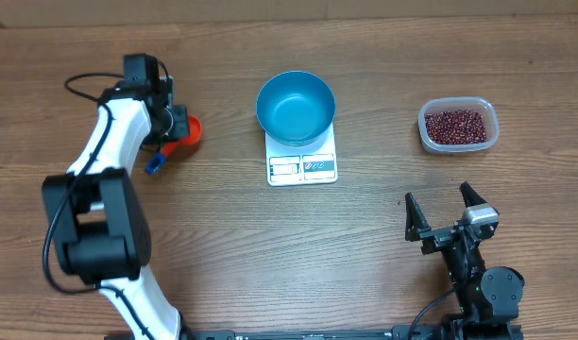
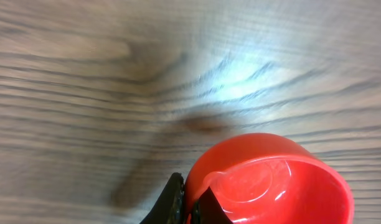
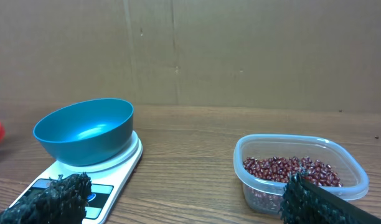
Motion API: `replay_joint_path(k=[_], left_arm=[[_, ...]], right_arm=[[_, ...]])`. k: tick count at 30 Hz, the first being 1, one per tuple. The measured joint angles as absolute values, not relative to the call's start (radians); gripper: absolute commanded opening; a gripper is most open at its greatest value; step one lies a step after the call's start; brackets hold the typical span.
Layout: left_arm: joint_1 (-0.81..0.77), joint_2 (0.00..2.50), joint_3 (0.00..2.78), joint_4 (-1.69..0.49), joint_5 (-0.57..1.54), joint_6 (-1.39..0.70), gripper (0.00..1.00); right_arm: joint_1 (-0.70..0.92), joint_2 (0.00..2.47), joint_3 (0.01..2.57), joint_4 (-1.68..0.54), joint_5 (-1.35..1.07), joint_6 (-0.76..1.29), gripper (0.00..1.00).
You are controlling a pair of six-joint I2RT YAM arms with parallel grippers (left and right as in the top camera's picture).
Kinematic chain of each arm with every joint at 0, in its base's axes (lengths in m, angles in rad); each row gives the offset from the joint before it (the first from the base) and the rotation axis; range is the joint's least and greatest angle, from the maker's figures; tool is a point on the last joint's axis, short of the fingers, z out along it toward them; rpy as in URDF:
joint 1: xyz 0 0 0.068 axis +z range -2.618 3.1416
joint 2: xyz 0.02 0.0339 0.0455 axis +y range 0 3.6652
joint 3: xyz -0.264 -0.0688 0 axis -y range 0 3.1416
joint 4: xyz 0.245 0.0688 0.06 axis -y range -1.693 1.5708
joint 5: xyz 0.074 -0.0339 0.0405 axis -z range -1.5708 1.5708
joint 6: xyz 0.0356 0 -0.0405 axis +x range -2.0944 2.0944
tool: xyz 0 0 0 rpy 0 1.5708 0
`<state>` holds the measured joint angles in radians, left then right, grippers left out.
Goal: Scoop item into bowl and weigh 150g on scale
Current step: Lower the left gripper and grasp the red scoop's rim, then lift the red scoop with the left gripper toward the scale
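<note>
Gripping the rim of the red scoop [image 2: 271, 180] between closed jaws, the left gripper [image 2: 189, 206] is holding it at the far left of the wooden table [image 1: 365, 274] (the blue handle [image 1: 155, 162] is pointing toward the near side). The cup is looking empty, probably readied for a first scoop. In the middle, the blue bowl [image 1: 296, 106] is sitting empty on the white scale [image 1: 302, 168], so whatever is tipped in is being weighed at once. At the far right, the red-brown beans [image 1: 456, 125] are lying in a clear plastic tub [image 1: 493, 113], well apart from the scoop. Nearer, the right gripper [image 1: 440, 200] is hovering with jaws spread wide, holding nothing.
</note>
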<state>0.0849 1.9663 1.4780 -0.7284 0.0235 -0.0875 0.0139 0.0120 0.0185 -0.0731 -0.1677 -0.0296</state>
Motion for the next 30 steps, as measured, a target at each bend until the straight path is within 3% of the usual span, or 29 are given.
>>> replay_joint_path(k=[5, 14, 30], left_arm=[[0.085, 1.869, 1.478, -0.736, -0.012, -0.23, 0.04], [0.085, 1.766, 1.478, -0.933, -0.11, -0.708, 0.04], [0.036, 1.754, 1.478, -1.114, -0.041, -1.031, 0.04]], right_arm=[[0.014, 0.012, 0.019, -0.073, -0.168, -0.03, 1.0], [0.014, 0.012, 0.019, -0.073, -0.168, -0.03, 1.0], [0.014, 0.012, 0.019, -0.073, -0.168, -0.03, 1.0]])
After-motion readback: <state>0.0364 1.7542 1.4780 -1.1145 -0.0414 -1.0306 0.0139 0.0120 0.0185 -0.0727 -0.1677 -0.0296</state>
